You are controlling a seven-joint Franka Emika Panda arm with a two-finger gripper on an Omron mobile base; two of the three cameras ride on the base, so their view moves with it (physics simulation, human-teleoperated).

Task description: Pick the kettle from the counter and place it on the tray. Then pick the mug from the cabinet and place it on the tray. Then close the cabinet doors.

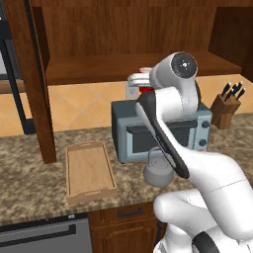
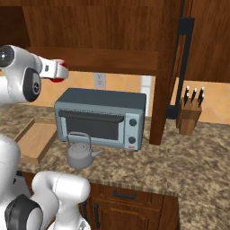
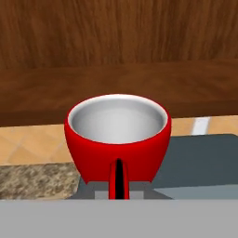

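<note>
Left base view: set high behind the arm on its left side, facing forward and down across the bench (image 1: 29,163), mid-range. It takes in the tray (image 1: 90,171), toaster oven (image 1: 143,133), kettle (image 1: 158,170), knife block (image 1: 225,111) and the open cabinet (image 1: 123,64) shelf above.

Right base view: same height, from the arm's right side, facing forward and down. Shares the toaster oven (image 2: 101,117), kettle (image 2: 81,152), knife block (image 2: 188,117) and tray (image 2: 36,139) corner.

Hand view: very near, looking along the claw at the red mug (image 3: 117,137), with the cabinet shelf behind it and the toaster oven top beneath.
</note>
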